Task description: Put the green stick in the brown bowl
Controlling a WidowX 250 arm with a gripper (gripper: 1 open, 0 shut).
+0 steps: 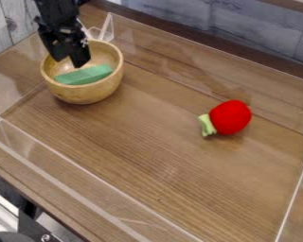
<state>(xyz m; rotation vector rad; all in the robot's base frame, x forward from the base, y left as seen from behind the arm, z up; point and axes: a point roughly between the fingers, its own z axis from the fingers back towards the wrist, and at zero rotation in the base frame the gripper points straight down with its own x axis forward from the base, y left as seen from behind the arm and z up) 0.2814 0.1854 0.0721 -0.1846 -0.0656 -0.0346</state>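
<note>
Light-green rectangular stick (80,76) in round tan wooden bowl (84,92), task apparently complete.
Black gripper (68,54) spread above, at worktop's far left corner; only withdrawal perhaps left.

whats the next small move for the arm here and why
Probably lift the gripper straight up, clear of the rim, without reclosing: the green stick already lies inside the brown bowl, and the open fingers seem to be just above it, near the bowl's far side.
</note>
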